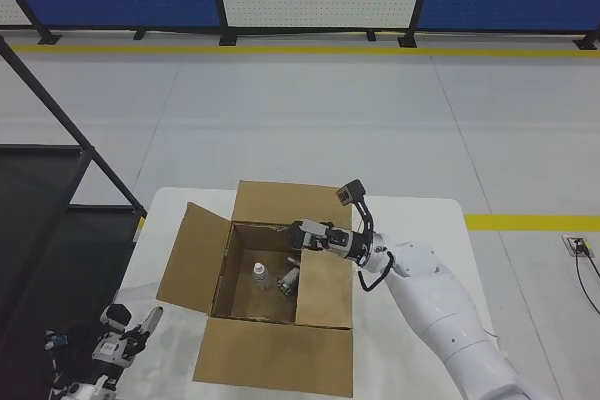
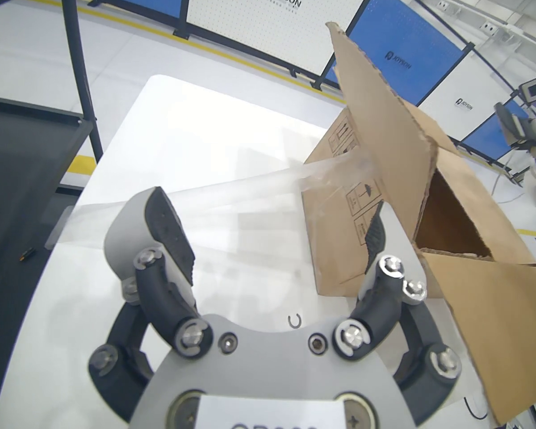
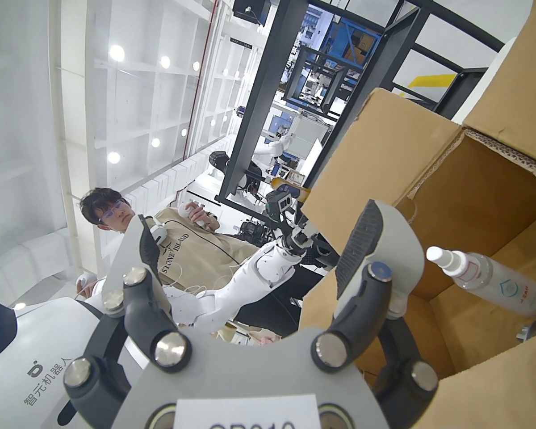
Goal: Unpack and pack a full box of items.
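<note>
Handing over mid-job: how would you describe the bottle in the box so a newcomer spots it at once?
Start at the open cardboard box on the white table. On its floor, nearer the wall on the robot's left, is a clear bottle. Its white spray cap and see-through body set it apart from the smaller grey item beside it.

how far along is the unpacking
Done: the box stands with its flaps open. In hand: nothing; both the right gripper, at the box's opening, and the left gripper, off to the side, are open. Left: a bottle and a small item beside it lie inside, to be taken out, then the repacking.
</note>
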Available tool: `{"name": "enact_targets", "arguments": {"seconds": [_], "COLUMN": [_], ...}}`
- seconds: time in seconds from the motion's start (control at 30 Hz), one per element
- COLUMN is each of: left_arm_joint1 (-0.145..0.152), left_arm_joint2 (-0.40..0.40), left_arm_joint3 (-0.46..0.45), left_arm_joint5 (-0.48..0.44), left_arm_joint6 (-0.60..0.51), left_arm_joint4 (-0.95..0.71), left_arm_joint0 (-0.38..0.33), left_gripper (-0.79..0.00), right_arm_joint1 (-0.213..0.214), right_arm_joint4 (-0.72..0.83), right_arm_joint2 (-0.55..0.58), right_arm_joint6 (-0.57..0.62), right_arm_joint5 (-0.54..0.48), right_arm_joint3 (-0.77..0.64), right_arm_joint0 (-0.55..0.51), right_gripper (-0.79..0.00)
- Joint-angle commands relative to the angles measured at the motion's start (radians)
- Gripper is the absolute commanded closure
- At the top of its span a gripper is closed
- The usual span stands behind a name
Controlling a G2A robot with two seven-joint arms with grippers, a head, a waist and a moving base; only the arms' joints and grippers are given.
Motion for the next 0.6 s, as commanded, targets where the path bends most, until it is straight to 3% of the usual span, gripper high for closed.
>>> {"name": "enact_targets", "arguments": {"seconds": [0.0, 0.4, 0.57], "left_arm_joint1": [-0.001, -0.007, -0.009], "left_arm_joint2": [-0.011, -0.084, -0.057], "left_arm_joint3": [-0.039, -0.333, -0.45], "left_arm_joint5": [-0.002, -0.117, -0.14], "left_arm_joint6": [0.017, 0.111, 0.084], "left_arm_joint4": [0.004, 0.019, 0.057], "left_arm_joint0": [0.023, 0.178, 0.193], "left_gripper": [-0.785, -0.785, -0.785], "right_arm_joint1": [0.006, 0.057, 0.093], "right_arm_joint4": [0.0, -0.031, -0.081], "right_arm_joint2": [0.006, 0.056, 0.088], "right_arm_joint6": [-0.002, -0.033, -0.058], "right_arm_joint5": [-0.002, -0.033, -0.058], "right_arm_joint3": [-0.011, -0.093, -0.183], "right_arm_joint0": [-0.007, -0.077, -0.14], "right_gripper": [-0.785, -0.785, -0.785]}}
